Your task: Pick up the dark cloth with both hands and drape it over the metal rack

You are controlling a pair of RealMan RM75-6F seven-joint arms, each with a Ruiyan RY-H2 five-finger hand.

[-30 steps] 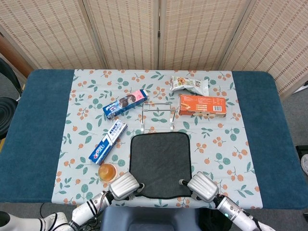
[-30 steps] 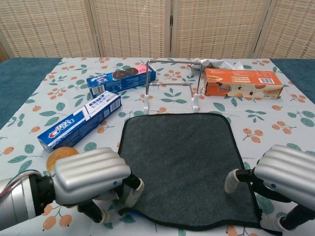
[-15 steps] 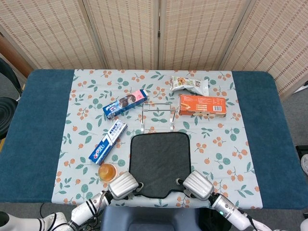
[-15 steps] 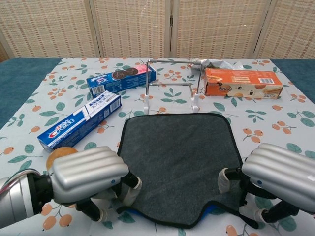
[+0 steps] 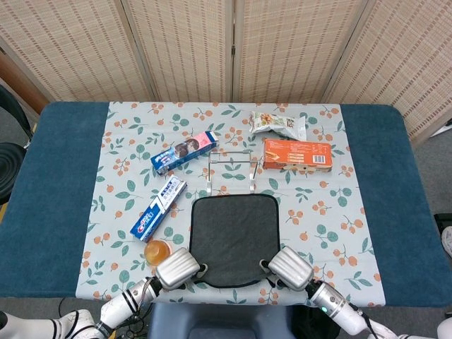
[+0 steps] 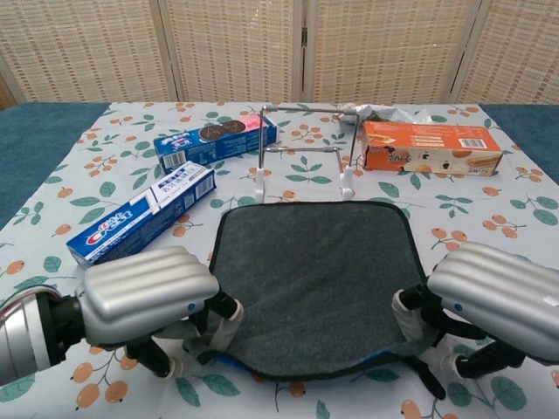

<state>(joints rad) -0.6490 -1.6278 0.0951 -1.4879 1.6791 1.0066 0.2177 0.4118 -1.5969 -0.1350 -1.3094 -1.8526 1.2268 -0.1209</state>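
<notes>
The dark grey cloth (image 5: 233,236) (image 6: 316,278) lies flat in front of the metal rack (image 5: 232,169) (image 6: 304,150), its far edge close to the rack's feet. My left hand (image 5: 176,268) (image 6: 148,295) grips the cloth's near left corner. My right hand (image 5: 290,268) (image 6: 493,298) grips the near right corner. The near edge is lifted off the tablecloth and bunched between the two hands, with a blue underside showing. Fingertips show clearly beyond the hands' silver backs.
A blue toothpaste box (image 5: 158,208) (image 6: 140,213) and an orange cup (image 5: 157,250) sit left of the cloth. A biscuit box (image 5: 185,152) (image 6: 216,140) lies behind them. An orange carton (image 5: 297,155) (image 6: 431,147) and a snack bag (image 5: 277,123) lie right of the rack.
The right hand has closed on its near corner, and both hands have pulled the corners up and forward. The cloth's near edge has risen off the table and shortened toward the rack.
</notes>
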